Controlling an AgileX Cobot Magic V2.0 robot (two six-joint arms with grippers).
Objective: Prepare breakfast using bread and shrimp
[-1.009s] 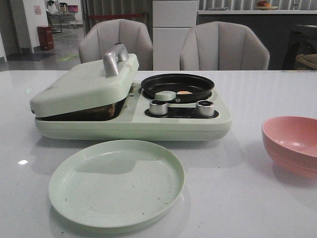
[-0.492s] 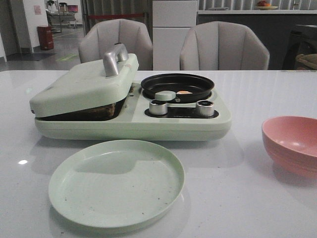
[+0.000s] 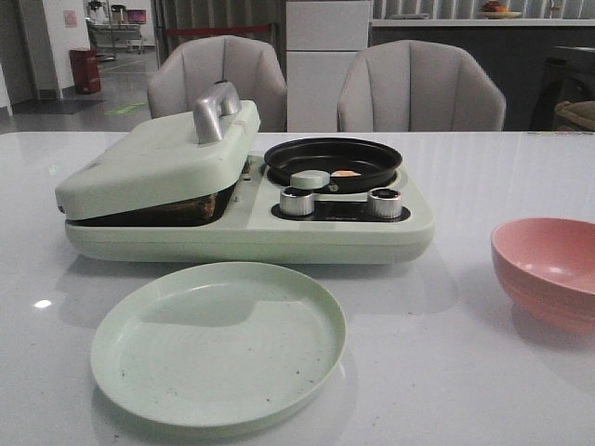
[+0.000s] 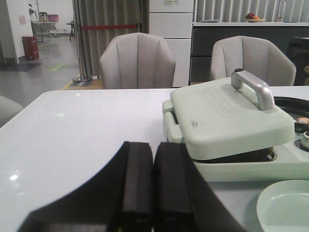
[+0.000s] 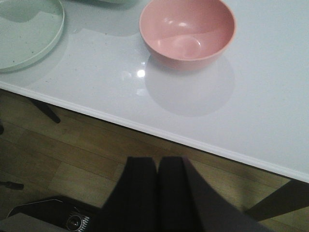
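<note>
A pale green breakfast maker (image 3: 251,223) stands on the white table. Its lid (image 3: 158,158) is down over the left side, and a brown edge of the bread (image 3: 197,204) shows in the gap under it. The shrimp (image 3: 346,173) lies in the black pan (image 3: 333,160) on the maker's right side. Neither gripper shows in the front view. My left gripper (image 4: 153,147) is shut and empty, over the table beside the maker (image 4: 227,121). My right gripper (image 5: 158,162) is shut and empty, over the floor off the table's front edge.
An empty pale green plate (image 3: 218,344) lies in front of the maker, also in the right wrist view (image 5: 24,34). An empty pink bowl (image 3: 548,265) stands at the right, also in the right wrist view (image 5: 187,31). Two grey chairs stand behind the table.
</note>
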